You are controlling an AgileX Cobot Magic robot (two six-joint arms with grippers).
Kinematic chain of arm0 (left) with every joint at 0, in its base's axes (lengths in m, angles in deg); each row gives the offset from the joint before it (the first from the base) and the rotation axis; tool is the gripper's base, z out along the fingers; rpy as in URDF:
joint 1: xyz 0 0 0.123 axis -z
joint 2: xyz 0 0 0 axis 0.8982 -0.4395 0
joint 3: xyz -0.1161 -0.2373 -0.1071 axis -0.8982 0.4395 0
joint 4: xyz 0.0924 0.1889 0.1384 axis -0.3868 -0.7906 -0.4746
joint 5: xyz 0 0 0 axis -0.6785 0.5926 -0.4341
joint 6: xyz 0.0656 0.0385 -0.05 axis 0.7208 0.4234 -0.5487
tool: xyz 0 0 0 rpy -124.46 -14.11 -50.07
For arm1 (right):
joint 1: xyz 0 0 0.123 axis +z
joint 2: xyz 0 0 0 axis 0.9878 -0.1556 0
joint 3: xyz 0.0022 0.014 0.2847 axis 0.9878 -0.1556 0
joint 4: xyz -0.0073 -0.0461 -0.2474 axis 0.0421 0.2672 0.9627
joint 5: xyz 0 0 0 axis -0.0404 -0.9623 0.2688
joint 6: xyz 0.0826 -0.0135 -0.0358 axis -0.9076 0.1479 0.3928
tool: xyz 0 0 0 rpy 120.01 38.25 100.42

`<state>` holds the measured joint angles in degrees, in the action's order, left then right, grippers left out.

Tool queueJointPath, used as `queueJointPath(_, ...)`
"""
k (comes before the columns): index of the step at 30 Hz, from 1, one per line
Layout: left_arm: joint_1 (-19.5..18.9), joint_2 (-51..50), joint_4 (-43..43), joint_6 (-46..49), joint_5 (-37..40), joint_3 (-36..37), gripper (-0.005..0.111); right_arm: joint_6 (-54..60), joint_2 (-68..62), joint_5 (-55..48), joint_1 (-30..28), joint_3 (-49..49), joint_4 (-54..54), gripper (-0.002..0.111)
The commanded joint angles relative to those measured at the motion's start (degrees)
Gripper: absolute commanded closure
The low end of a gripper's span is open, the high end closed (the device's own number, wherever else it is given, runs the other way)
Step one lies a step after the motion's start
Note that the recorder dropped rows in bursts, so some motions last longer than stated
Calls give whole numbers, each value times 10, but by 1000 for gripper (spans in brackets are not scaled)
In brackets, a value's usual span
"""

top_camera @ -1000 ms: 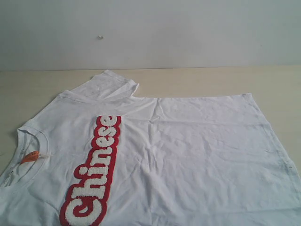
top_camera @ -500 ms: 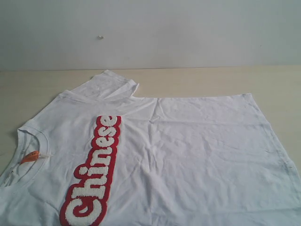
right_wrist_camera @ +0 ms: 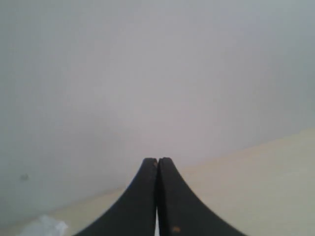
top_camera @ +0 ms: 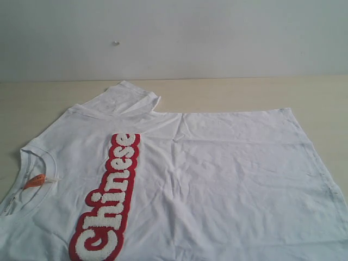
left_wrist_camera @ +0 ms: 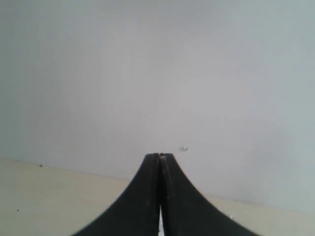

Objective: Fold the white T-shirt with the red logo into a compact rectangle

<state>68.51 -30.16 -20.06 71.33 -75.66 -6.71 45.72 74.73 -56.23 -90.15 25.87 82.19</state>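
Closest to its own camera, the left gripper (left_wrist_camera: 159,156) has its 2 black fingers pressed flat together with nothing between them, and the right gripper (right_wrist_camera: 157,160) is the same, closed tight and empty. Both show only in the wrist views, held above the table and aimed at the wall. On the exterior view, the white T-shirt (top_camera: 228,179) lies face up and spread across the table (top_camera: 43,100), its nearest part running off the frame's lower edge. The red logo (top_camera: 109,198) starts there with its big "C" and runs away from the camera toward the shirt's far side. To the left of it sits the ribbed collar (top_camera: 53,163), with the orange neck tag (top_camera: 34,181) lying inside the opening. The shirt's body stretches rightward, lightly wrinkled, its hem near the right edge of the frame. Farther back, 1 sleeve (top_camera: 128,98) sticks out rumpled, its edge partly turned up. Bare pale tabletop lies beyond the sleeve, then the plain wall (top_camera: 217,38), which carries 1 small mark (top_camera: 116,42).
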Motion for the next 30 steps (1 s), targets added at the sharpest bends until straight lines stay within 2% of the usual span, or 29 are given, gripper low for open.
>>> queueJointPath(1, 0, 3, 4, -81, -34, 2, 107, -65, 5, 69, -2, -2, 0, 108)
queueJointPath(4, 0, 3, 4, -124, -38, 2, 107, -113, 5, 81, -2, -2, 0, 108)
queueJointPath(7, 0, 3, 4, -201, -49, 2, 107, -117, 5, 80, -2, -2, 0, 108)
queueJointPath(13, 0, 3, 4, -269, -59, 2, 107, -127, 5, 80, -2, -2, 1, 108)
queueJointPath(17, 0, 3, -18, -272, 27, -40, 107, -131, 5, 68, -2, 23, 25, 108)
queueJointPath(21, 0, 3, -49, -198, 100, -113, 107, -131, 0, -36, -2, 114, 91, 108)
queueJointPath(22, 0, -11, -50, -142, 125, -154, 107, -131, -12, -109, -2, 166, 146, 108)
queueJointPath(24, 0, -48, -50, -60, 166, -209, 107, -92, -37, -171, -2, 227, 172, 108)
queueJointPath(26, 2, -95, -50, 29, 193, -262, 107, -26, -72, -183, -2, 271, 169, 108)
queueJointPath(30, 26, -164, -50, 77, 196, -316, 107, 17, -125, -186, -2, 316, 168, 108)
